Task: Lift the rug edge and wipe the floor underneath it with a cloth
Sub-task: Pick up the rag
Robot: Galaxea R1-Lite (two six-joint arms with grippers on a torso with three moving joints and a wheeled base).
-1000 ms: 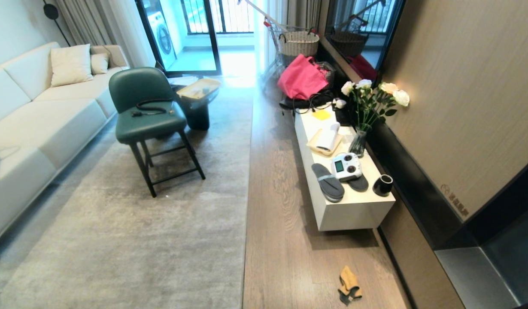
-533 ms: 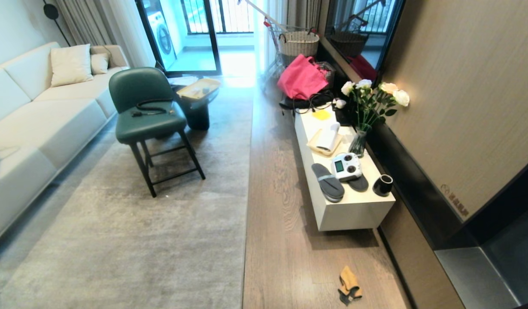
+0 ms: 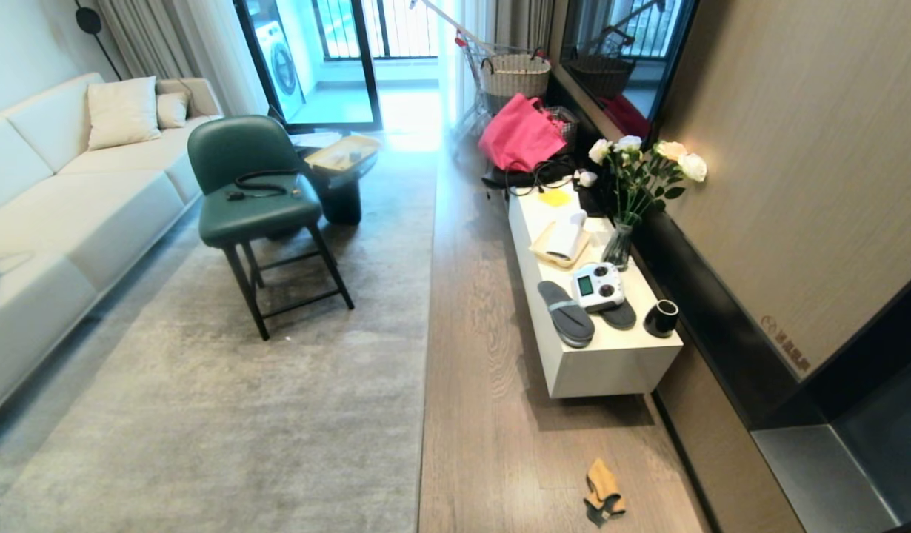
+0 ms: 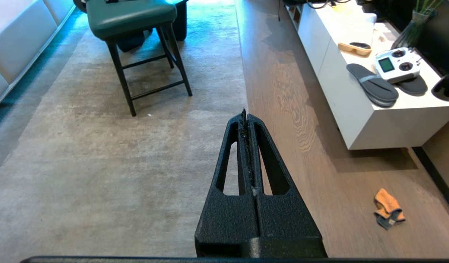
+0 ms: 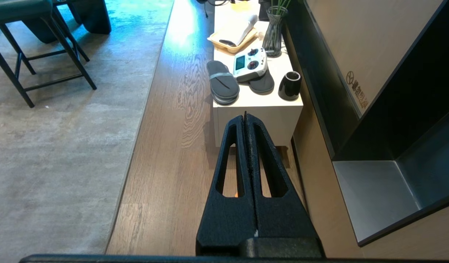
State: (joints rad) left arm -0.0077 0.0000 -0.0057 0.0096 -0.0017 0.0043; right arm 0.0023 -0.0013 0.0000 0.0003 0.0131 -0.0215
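The cloth [image 3: 604,492] lies crumpled on the floor [image 3: 485,444] near the white cabinet's [image 3: 611,366] end, well apart from the rug edge [image 3: 426,333]; it looks soft and light, so pinch a raised fold. That rug edge runs flat and straight, likely heavy and floppy, best nipped right at the border. Left claw [image 4: 246,120] and right claw [image 5: 245,122] both hover shut, holding nothing

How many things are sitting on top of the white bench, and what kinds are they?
Slippers: 2
Remote controller: 1
Black cup: 1
Vase of flowers: 1
Tray with a white roll: 1
Yellow note: 1
Total: 7
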